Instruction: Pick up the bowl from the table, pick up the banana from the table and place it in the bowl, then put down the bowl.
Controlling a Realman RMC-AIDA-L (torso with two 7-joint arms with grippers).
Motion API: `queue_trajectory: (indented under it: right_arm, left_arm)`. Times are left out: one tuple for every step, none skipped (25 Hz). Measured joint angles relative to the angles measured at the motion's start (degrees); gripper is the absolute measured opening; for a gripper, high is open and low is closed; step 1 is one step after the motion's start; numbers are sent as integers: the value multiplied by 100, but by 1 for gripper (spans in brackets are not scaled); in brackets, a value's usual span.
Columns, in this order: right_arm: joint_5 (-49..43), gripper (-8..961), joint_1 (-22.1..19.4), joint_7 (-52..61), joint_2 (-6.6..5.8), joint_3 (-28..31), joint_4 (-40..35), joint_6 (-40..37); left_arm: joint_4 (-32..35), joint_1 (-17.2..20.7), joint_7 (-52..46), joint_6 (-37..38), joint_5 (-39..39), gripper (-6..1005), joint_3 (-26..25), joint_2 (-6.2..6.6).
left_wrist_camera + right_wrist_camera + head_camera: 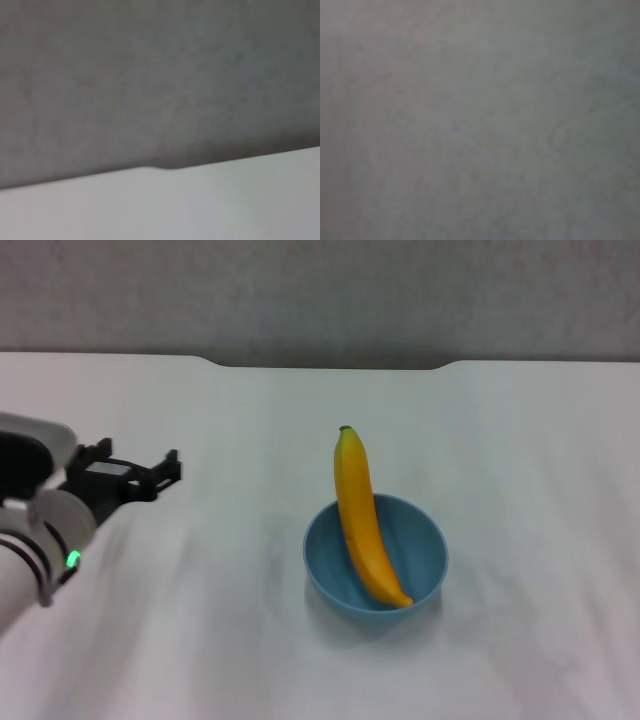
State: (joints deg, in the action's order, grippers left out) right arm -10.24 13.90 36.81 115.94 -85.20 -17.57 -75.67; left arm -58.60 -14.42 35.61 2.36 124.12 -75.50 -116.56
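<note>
at the left edge of the scene, the left gripper (168, 466) hangs above the white table (180, 640), well apart from the work; its dark fingers (172, 465) point toward the middle with a visible gap between them, parted and holding nothing. its wrist camera looks only along the tabletop to the notch in the far edge and the grey wall behind. right of centre and somewhat near, the light-blue bowl (420, 540) sits flat on the table with the banana (358, 510) already in it: the blunt end rests against the near right inside wall, while the body leans up over the far left part of the rim and the dark stem tip sticks out well beyond it, toward the far side. nothing else is in the bowl. the bowl looks light, stiff and glossy, so it is likely slippery, and a pinch across the bare rim on the right, clear of the fruit, seems the safest hold. the banana looks smooth, fairly firm but easy to bruise, and its overhang could tip or roll it if the bowl is jolted; its middle offers the best grasp. the right gripper does not show in any view, and its wrist camera gives only a blank grey field.
</note>
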Motion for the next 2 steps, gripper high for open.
queue_trajectory:
  right_arm:
    - [199,721,27,-106,9,-20,248,-219]
    - [259,721,39,-155,11,-24,373,-276]
  left_arm:
    - [-20,67,2,293,12,908,262,2]
    - [-20,125,8,631,34,908,552,8]
